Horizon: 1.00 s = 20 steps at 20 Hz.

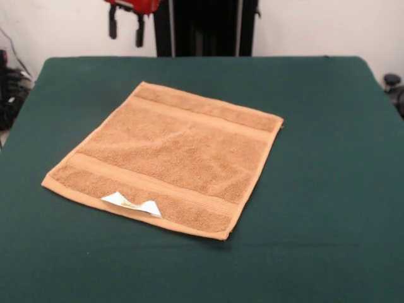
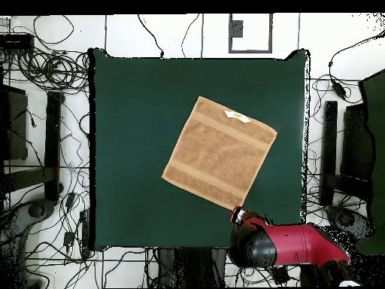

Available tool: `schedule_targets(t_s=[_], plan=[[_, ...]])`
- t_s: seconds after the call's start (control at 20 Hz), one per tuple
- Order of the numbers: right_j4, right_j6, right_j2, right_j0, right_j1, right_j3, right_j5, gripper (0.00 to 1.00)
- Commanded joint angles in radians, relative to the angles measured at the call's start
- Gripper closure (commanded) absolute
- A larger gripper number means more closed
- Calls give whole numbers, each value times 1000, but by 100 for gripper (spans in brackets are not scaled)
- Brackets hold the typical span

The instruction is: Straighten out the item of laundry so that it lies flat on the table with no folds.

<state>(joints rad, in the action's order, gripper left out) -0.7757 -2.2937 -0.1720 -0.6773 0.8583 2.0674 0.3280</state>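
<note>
The tan-orange towel [image 1: 170, 154] lies spread out on the dark green table [image 1: 328, 189], turned at an angle to the table's edges. Woven bands run near both short ends, and I see no folds in it. Its white care tag [image 1: 131, 204] sticks out at the near short edge. From above, the towel [image 2: 219, 152] sits right of the table's [image 2: 128, 188] middle, with the tag [image 2: 237, 116] at its far edge. My gripper [image 1: 125, 30] hangs drawn back at the top edge, above the table's far side, open and holding nothing. In the overhead view the gripper [image 2: 239, 217] sits just beyond the towel's nearest corner.
The red arm [image 2: 289, 244] reaches in past the table's bottom right edge in the overhead view. Cables and dark stands [image 2: 53, 143] surround the table on the floor. Green cloth shows on every side of the towel.
</note>
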Motion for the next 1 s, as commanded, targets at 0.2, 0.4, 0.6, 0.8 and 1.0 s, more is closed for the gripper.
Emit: schedule_targets(t_s=[0.2, 0.4, 0.6, 0.8, 1.0], plan=[[-52, -88, 72, -60, -214, -138, -200, 0], [-28, -70, 67, -55, -233, -155, -200, 0], [-15, -86, 86, -15, -225, -132, -216, 0], [-15, -92, 105, -1, -231, -120, -239, 0], [-14, -83, 99, -8, -240, -114, -244, 0]])
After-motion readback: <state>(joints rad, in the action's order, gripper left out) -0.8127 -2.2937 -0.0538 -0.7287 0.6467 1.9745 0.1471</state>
